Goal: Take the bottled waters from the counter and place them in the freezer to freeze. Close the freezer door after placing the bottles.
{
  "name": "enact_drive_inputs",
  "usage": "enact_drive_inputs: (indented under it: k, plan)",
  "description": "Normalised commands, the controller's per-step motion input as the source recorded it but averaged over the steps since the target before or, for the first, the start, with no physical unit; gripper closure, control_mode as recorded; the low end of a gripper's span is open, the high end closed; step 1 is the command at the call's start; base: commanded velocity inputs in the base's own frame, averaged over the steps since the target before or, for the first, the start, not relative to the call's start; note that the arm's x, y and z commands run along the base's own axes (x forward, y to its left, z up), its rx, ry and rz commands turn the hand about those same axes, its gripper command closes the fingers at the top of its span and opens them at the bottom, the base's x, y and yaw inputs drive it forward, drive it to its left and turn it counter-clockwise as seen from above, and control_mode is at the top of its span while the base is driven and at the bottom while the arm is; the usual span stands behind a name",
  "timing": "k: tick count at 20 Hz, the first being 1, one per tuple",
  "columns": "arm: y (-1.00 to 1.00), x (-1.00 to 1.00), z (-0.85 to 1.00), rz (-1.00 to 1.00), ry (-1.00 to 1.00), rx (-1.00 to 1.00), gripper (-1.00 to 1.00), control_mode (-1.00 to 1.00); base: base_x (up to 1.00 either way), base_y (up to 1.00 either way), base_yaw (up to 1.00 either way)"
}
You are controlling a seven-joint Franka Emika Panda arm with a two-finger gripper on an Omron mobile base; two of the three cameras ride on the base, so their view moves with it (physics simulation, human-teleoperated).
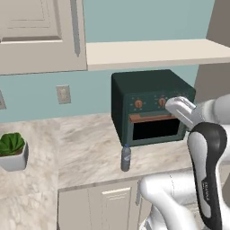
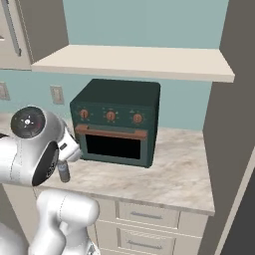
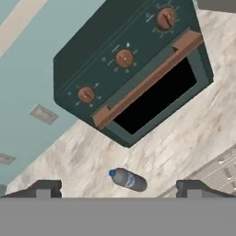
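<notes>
Lower the spread pincer [image 3: 117,188] squarely over the grey bottle [image 3: 128,179] standing on the worktop [image 3: 184,138], then pinch its middle.

bottle [image 2: 63,171]: mostly hidden behind white arm in right base view, only lower body shows | toaster oven [image 1: 150,107]: 3 o'clock corner covered by arm in left base view | plant pot [image 1: 13,152]: cut by 9 o'clock edge | oven dial markings: too small to read | bottle label: blurred

Grey bottle [image 3: 128,179] on the counter [image 3: 184,138] before the toaster oven [image 3: 129,69].
</notes>
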Motion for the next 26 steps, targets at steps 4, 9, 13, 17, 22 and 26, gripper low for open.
enact_drive_inputs:
  k: [4, 9, 13, 17, 22, 26]
  plan:
    - [0.00, 0.09, -0.22, 0.50, 0.11, 0.05, -1.00, -1.00, 0.00, 0.00, 0.00]
    - [0.00, 0.37, -0.43, 0.43, 0.02, -0.10, -1.00, -1.00, 0.00, 0.00, 0.00]
    - [0.00, 0.20, -0.42, 0.49, -0.01, -0.18, -1.00, -1.00, 0.00, 0.00, 0.00]
    - [0.00, 0.16, -0.44, 0.55, -0.09, -0.21, -1.00, -1.00, 0.00, 0.00, 0.00]
    - [0.00, 0.03, -0.37, 0.49, -0.27, -0.21, -1.00, -1.00, 0.00, 0.00, 0.00]
    - [-0.04, -0.01, -0.41, 0.31, -0.42, -0.09, -1.00, -1.00, 0.00, 0.00, 0.00]
